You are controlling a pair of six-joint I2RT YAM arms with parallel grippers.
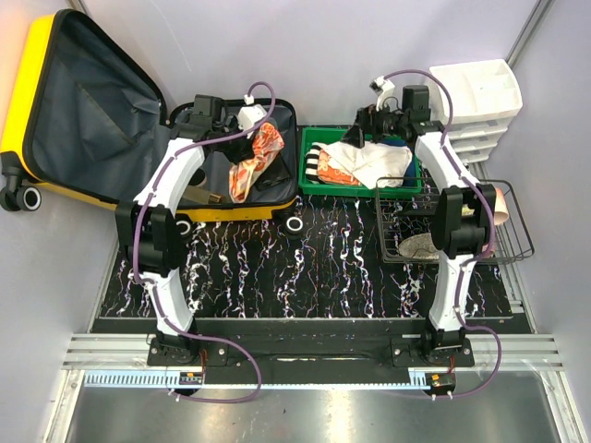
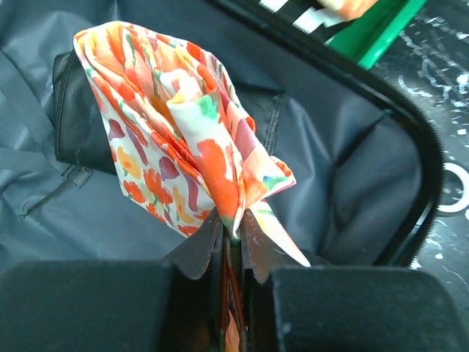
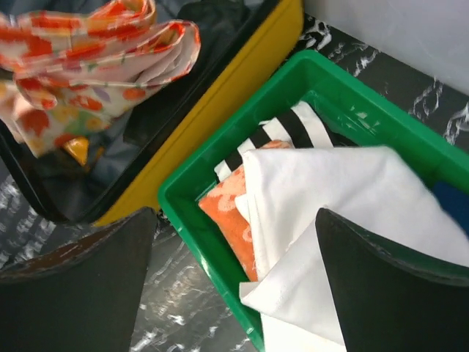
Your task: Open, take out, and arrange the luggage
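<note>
The yellow luggage (image 1: 18, 111) lies open at the back left, its lid leaning back and its grey lining (image 2: 352, 183) showing. My left gripper (image 2: 233, 220) hangs over the open base (image 1: 231, 210), shut on an orange floral cloth (image 2: 168, 132) that droops from the left gripper (image 1: 259, 129) into the case. My right gripper (image 3: 234, 220) is open, over the back edge of the green tray (image 3: 183, 213) with nothing between its fingers. In the tray lie a white cloth (image 3: 344, 191), a black-and-white striped cloth (image 3: 275, 136) and an orange patterned cloth (image 3: 231, 216). The luggage's yellow wall (image 3: 212, 103) stands beside the tray.
A white drawer unit (image 1: 480, 101) stands at the back right. A black wire basket (image 1: 503, 221) sits in front of it, beside the right arm. The black marbled mat (image 1: 305, 268) covers the table in front of the case and the green tray (image 1: 309, 180).
</note>
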